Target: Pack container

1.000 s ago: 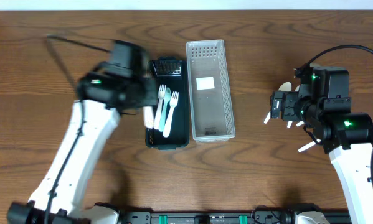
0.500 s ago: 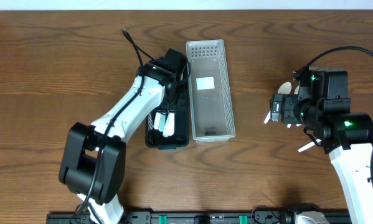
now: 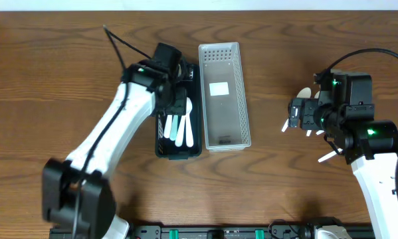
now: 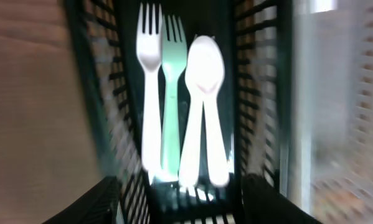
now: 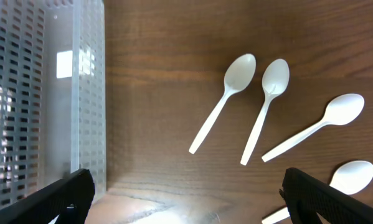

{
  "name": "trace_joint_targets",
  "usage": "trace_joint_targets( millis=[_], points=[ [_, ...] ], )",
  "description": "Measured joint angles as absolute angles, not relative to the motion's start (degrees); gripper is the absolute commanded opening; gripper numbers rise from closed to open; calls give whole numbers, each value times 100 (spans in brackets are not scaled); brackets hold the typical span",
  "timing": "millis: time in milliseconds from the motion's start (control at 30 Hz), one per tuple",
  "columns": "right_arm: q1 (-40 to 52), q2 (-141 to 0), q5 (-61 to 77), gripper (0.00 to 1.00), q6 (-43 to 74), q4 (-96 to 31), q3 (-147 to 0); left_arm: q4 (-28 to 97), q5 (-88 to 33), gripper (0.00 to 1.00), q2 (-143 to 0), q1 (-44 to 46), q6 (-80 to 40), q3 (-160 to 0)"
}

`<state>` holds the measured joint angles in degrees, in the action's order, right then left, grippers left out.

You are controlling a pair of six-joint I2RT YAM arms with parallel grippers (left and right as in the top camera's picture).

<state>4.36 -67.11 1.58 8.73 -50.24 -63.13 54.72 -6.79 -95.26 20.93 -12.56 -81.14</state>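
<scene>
A dark slotted container sits left of centre. Inside lie a white fork, a green fork and a white spoon on top of another white utensil; from overhead this cutlery shows below the left wrist. My left gripper hovers over the container's far end, open, its blurred fingers apart and holding nothing. Several white spoons lie on the wood under my right gripper, which stands wide open and empty.
A clear perforated basket stands right beside the dark container and also shows at the left of the right wrist view. Spoon ends poke out around the right arm. Bare wood lies between basket and spoons.
The left arm swung in over the dark container and its gripper went from shut to open; a white spoon now lies beside the two forks. The right arm has not moved.
</scene>
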Motion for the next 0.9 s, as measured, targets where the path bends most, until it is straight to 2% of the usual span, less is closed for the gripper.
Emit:
trace_joint_targets(
  millis=[67,167,300,433,567,900],
  points=[
    [423,-6757,148,99,1037,-5113,-6414,5741,-454,68,-9070,2088,-1179,-8246],
    [351,-7011,62,99,1271,-5470,-6845,6029,-56,71,-8464,1955,-1170,-8344],
    [130,-7793,-51,99,1520,-6235,-7822,6357,255,82,-7878,1232,-1157,-8409],
    [-27,-8862,-126,99,1817,-6372,-8652,6410,211,85,-7900,266,-1013,-8414],
    [-75,-9760,-117,99,2241,-6230,-8849,6403,58,86,-8361,-290,-642,-8414],
    [-62,-11594,178,99,2545,-5924,-8849,6184,-49,87,-10114,-668,287,-8407]
  ],
)
